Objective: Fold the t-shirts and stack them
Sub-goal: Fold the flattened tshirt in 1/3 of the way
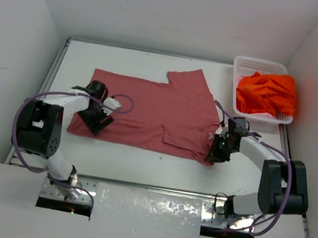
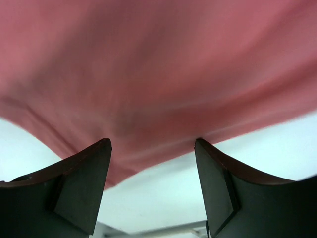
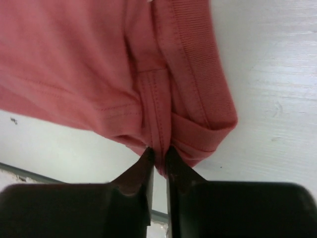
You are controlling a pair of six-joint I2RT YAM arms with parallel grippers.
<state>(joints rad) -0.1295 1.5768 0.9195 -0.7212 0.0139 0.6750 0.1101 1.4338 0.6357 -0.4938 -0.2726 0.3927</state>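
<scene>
Spread flat at frame centre, rose-red t-shirt (image 1: 148, 108), left gripper (image 2: 153, 144) at its lower-left edge, jaws spread wide holding nothing, right gripper (image 3: 158, 151) at lower-right corner, jaws pinching a seamed fold of it, orange t-shirt (image 1: 268, 94) in white basket (image 1: 258, 64) upper right

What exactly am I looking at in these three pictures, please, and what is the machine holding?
Two robot arms stand at the near edge of a white table. The wide picture looks down from above; the other two come from cameras on each wrist. A rose-red t-shirt lies spread on it. The right tool pinches a fold at its edge; the left tool hangs open over its other side, holding nothing. An orange t-shirt sits bunched in a white basket at the far right.
</scene>
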